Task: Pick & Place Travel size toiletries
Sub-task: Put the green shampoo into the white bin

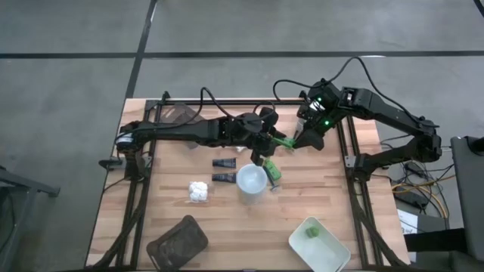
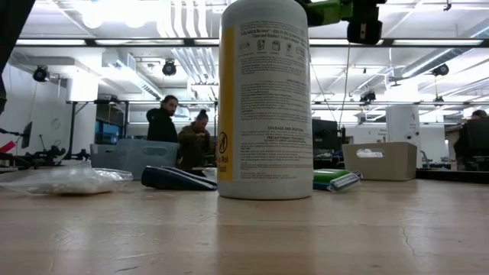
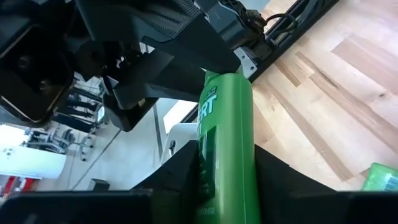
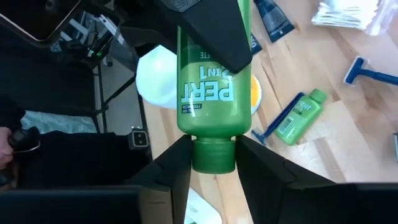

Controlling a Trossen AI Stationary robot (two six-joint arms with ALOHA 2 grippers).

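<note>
Handover looks to be the step in hand: a small green plastic shampoo bottle [image 1: 283, 140] hangs above the table's middle, between the left gripper [image 1: 266, 139] and right gripper [image 1: 299, 140]. Left fingers [image 3: 180, 171] pinch its body; right fingers [image 4: 171, 165] bracket its cap. Its long axis runs gripper to gripper, cap rightward. Next, I'd guess, one side must let go.

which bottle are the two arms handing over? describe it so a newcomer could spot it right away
Start at the tall white-capped bottle mid-table, then look just above and right of it, where the left gripper and right gripper meet. Between them, lifted off the wood, is the green bottle. A second, smaller green bottle lies flat on the table beside a razor.
</note>
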